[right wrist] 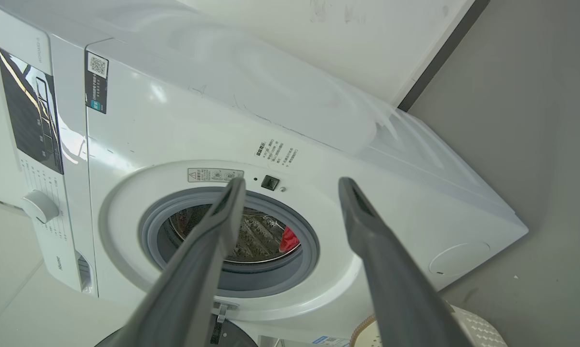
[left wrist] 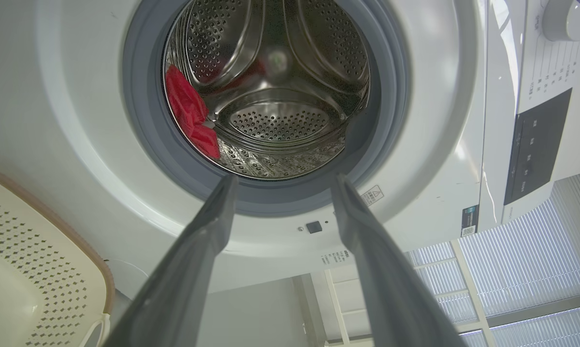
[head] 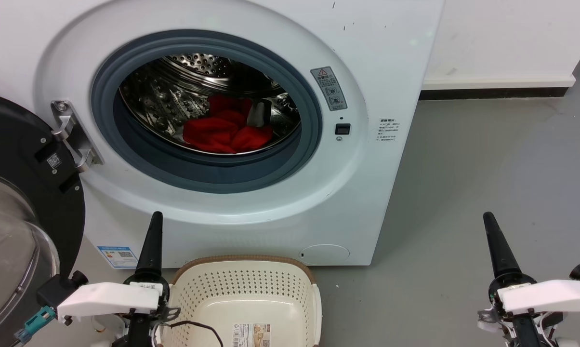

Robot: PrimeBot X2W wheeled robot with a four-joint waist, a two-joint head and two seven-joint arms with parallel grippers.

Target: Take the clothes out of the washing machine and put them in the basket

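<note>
left fingers [left wrist: 213, 226], right fingers [right wrist: 217, 226] released | clothes [head: 222, 132] in washing machine [head: 376, 193] | warning-triangle sticker [head: 328, 88]

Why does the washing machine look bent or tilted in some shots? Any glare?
Head view: even light, sharp, steel drum glinting. Left wrist view: wide lens bows the washing machine, turned sideways. Right wrist view: machine tilted, window reflections glaring on its dark control panel.
</note>
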